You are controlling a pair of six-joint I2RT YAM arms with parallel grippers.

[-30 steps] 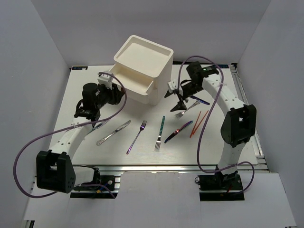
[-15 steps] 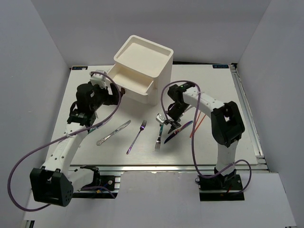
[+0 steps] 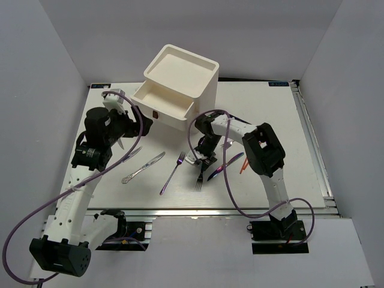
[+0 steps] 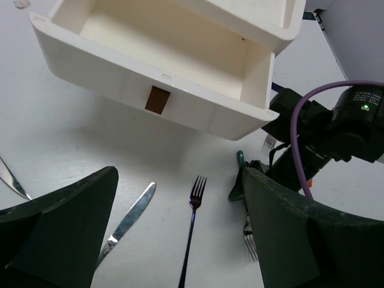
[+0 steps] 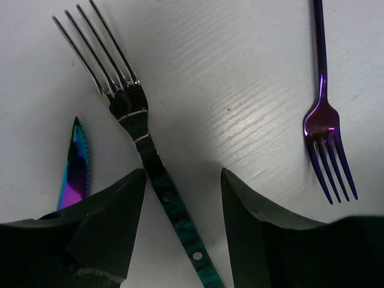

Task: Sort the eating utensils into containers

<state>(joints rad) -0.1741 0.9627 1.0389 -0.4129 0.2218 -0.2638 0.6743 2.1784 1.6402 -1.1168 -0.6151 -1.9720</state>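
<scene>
The white drawer unit (image 3: 180, 84) stands at the back, its lower drawer (image 4: 162, 66) pulled out, with a dark red pull (image 4: 158, 99). My right gripper (image 3: 203, 159) is low over the teal-handled fork (image 5: 174, 216). It is open (image 5: 183, 180), with one finger on each side of the handle. My left gripper (image 3: 137, 125) hangs open and empty (image 4: 179, 174) in front of the drawer. A purple fork (image 3: 173, 173), a silver knife (image 3: 144, 167), an iridescent knife (image 3: 225, 167) and orange chopsticks (image 3: 243, 167) lie on the table.
Another silver knife (image 3: 135, 152) lies under the left arm's cable. A silver fork (image 3: 227, 144) lies behind the right arm. In the right wrist view the purple fork (image 5: 324, 126) is to the right and the iridescent knife's tip (image 5: 75, 168) to the left.
My right arm came down over the teal-handled fork. My left arm drew back to the left and rose.
</scene>
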